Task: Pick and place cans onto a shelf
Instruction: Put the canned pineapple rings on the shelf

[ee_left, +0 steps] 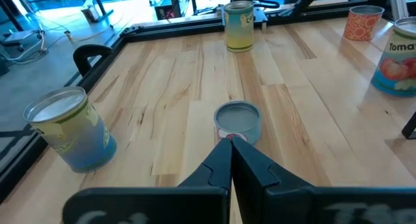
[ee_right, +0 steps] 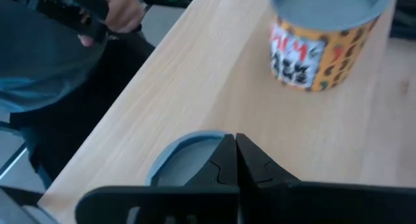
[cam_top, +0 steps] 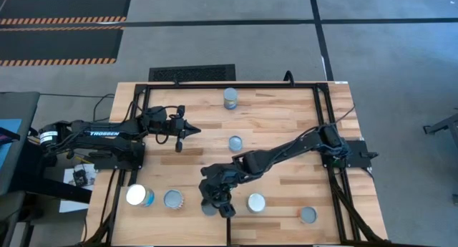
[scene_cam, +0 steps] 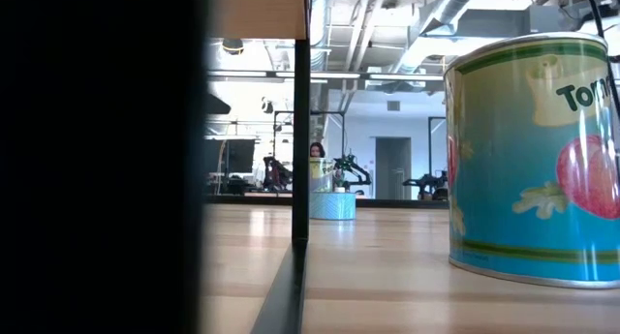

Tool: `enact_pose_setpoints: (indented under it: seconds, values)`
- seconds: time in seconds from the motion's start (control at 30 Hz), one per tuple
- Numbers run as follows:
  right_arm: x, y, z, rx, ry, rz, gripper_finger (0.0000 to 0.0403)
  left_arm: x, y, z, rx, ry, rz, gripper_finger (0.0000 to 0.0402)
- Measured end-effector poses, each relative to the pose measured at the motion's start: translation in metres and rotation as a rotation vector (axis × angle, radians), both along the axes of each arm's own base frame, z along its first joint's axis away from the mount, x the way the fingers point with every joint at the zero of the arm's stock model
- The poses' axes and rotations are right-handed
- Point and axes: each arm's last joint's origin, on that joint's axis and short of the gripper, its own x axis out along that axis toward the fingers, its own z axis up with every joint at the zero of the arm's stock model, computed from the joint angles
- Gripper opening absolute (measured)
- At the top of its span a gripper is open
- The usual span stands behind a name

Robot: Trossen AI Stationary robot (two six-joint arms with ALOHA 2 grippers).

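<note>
Grey-topped can (ee_right: 185, 160) lies just under the right pincer (ee_right: 235, 160) (fingers pressed together, gripping nothing).

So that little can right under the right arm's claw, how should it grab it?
Probably by its round side wall, from straight above. The can stands upright near the table's edge, flat top up, so one finger could drop down each side of it. The right gripper hangs right over it, fingers shut, so they would need to open first.
</note>
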Motion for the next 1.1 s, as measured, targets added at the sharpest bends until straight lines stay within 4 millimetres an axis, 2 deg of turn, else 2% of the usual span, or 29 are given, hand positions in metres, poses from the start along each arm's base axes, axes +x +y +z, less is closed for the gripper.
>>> enact_pose_setpoints:
  seconds: [0.33, 0.53, 0.63, 0.8, 1.1]
  values:
    - [0.004, -0.009, 0.004, -0.017, -0.047, 0.006, 0.0003, 0.0, 0.0, 0.0, 0.008, 0.001, -0.002, 0.0]
    - [-0.022, 0.0, 0.032, 0.002, -0.004, 0.043, 0.0002, 0.0, 0.0, 0.0, 0.007, 0.004, -0.003, 0.0]
    - [-0.026, 0.008, 0.022, -0.001, 0.075, 0.049, 0.0002, 0.0, 0.0, -0.001, 0.005, 0.009, -0.003, 0.0]
    - [-0.019, 0.01, 0.008, -0.004, 0.102, 0.04, 0.0002, 0.0, 0.0, -0.001, 0.005, 0.009, -0.003, 0.0]
    - [-0.012, 0.002, 0.007, -0.017, 0.053, 0.018, 0.0003, 0.0, 0.0, -0.001, -0.001, 0.016, 0.018, 0.0]
